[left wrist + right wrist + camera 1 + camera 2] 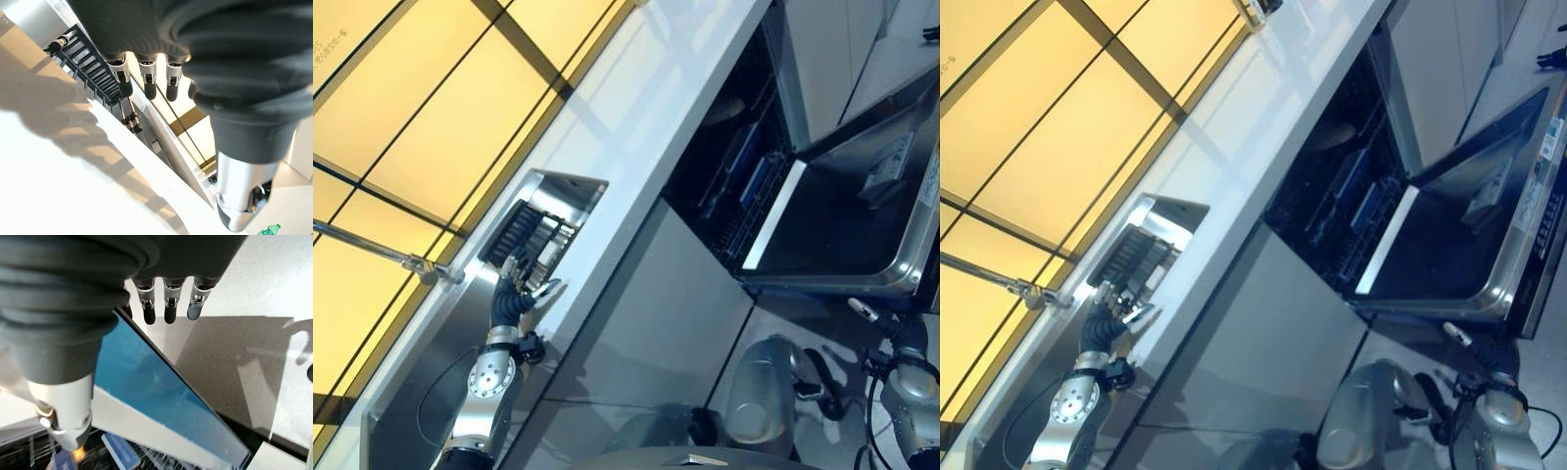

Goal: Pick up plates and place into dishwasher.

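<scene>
White table (636,117) bare of plates; dark rack (524,235) in sink at left hand (517,294), fingers straight. Dishwasher (842,235) open at right; right hand (168,303) relaxed, empty. Loading seemingly started.

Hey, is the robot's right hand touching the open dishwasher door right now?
Apart. In the left eye view the right hand hangs below the dishwasher door with floor showing between them. The right wrist view shows its fingers straight, touching nothing.

White counter (636,127) below glowing yellow window panels (440,127).
</scene>
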{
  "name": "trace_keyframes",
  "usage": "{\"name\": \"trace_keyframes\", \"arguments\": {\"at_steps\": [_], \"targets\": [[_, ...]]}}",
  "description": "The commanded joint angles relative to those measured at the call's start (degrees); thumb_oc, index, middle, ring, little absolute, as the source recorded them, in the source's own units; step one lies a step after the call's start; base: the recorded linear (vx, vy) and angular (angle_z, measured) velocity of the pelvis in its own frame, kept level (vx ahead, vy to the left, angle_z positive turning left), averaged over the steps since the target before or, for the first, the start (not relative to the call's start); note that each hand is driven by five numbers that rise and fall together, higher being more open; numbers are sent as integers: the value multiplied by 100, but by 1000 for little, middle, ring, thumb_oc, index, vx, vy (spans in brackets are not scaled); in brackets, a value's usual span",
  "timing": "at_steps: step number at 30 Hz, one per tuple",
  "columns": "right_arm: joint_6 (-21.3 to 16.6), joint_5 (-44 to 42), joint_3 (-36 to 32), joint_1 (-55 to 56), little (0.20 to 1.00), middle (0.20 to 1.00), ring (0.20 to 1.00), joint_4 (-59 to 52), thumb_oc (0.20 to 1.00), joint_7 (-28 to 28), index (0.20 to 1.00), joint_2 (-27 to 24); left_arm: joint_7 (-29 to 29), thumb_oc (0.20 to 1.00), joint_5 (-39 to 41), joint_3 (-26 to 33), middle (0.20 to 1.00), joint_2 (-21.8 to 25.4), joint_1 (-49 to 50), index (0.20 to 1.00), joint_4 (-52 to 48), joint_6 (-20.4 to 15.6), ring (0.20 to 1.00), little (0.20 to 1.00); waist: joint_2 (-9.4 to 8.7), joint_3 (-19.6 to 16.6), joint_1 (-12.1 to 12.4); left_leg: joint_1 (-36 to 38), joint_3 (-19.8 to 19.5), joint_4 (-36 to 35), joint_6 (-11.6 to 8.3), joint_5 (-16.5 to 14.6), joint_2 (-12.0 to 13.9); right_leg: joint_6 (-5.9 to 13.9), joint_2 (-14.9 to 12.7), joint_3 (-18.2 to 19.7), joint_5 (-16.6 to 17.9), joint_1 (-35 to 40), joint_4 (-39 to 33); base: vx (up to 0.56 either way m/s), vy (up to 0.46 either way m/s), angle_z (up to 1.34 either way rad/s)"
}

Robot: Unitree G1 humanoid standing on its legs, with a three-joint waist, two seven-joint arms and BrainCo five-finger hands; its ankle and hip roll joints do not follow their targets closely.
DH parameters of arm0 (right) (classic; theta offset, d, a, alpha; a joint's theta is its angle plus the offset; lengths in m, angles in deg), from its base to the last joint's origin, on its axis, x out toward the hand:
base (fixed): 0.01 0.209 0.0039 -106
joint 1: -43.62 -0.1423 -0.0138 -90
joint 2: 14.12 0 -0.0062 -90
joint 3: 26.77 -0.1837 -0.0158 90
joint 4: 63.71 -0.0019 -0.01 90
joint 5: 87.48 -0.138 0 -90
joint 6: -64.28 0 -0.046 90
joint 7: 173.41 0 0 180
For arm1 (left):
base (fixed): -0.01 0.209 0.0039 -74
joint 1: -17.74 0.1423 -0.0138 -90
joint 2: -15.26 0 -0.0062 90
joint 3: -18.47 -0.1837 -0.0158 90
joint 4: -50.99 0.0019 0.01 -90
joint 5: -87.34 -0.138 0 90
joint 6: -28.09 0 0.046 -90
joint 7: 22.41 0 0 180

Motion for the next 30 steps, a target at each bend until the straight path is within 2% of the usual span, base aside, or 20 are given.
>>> {"name": "trace_keyframes", "arguments": {"at_steps": [1,7,11,22,29,30], "targets": [[-556,706,511,-1062,1000,1000,1000,-1264,1000,-681,1000,7,74,1000,87,52,1000,-51,205,1000,147,-122,1000,1000,90,-141,412,-123,113,263,292,-282,-266,-513,-28,-210,374,592,-938,60,-39,9],[-324,1093,786,-978,1000,1000,1000,-1763,1000,-1089,1000,299,224,1000,103,216,1000,17,331,1000,209,-76,1000,1000,-121,-288,562,28,-20,21,262,-182,-201,-454,11,-312,514,836,-1245,58,-52,11],[-344,1182,911,-854,1000,1000,1000,-2014,1000,-1494,1000,360,355,1000,133,363,1000,94,405,1000,220,-94,1000,1000,-302,-385,644,213,-132,-251,243,-71,-138,-398,62,-399,649,1045,-1534,53,-64,10],[-569,1120,1252,-942,1000,1000,1000,-2525,1000,-2307,1000,511,378,1000,310,727,1000,453,280,1000,181,95,1000,1000,-1064,-837,979,726,-409,-1174,127,263,143,-140,303,-741,1232,1607,-2671,-19,-103,18],[-710,969,1316,-1060,1000,1000,1000,-2467,1000,-2413,1000,626,399,1000,297,917,1000,661,125,1000,19,197,1000,1000,-1515,-1202,1218,971,-553,-1841,-59,582,416,-131,642,-1042,1285,2186,-3645,-62,-145,26],[-748,963,1336,-1122,1000,1000,1000,-2424,1000,-2353,1000,633,438,1000,254,949,1000,721,65,1000,-32,239,1000,1000,-1648,-1296,1288,1007,-577,-1987,-97,641,491,-132,734,-1095,1289,2316,-3861,-91,-205,24]]}}
